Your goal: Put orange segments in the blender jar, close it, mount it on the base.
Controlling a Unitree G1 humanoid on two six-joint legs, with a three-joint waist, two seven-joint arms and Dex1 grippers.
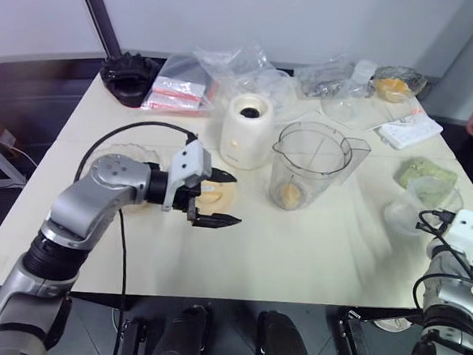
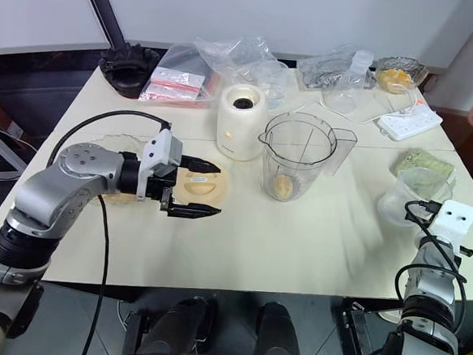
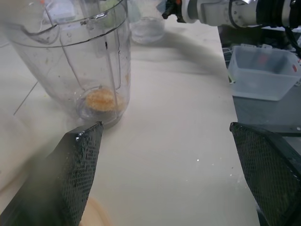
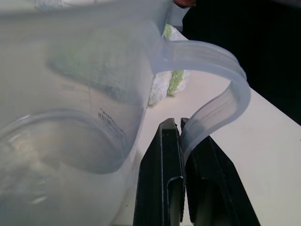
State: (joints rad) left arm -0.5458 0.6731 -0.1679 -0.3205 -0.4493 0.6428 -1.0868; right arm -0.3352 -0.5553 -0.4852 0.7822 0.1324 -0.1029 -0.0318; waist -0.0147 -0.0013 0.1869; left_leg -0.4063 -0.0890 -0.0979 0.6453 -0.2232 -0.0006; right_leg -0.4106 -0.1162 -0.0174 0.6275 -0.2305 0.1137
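Left gripper (image 2: 193, 189) is hovering spread wide over the orange lid (image 2: 206, 185) beside the blender jar (image 2: 296, 157), probably lining up a grab; right gripper (image 4: 181, 129) is pressed together by a cup's handle (image 4: 221, 89).

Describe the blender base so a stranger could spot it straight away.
Look at the middle of the cream table, toward its far side. There, just to the robot's left of the tall clear blender jar, stands the base. It is a squat cream-white rounded cylinder, the only opaque thing there with a dark round socket on top.
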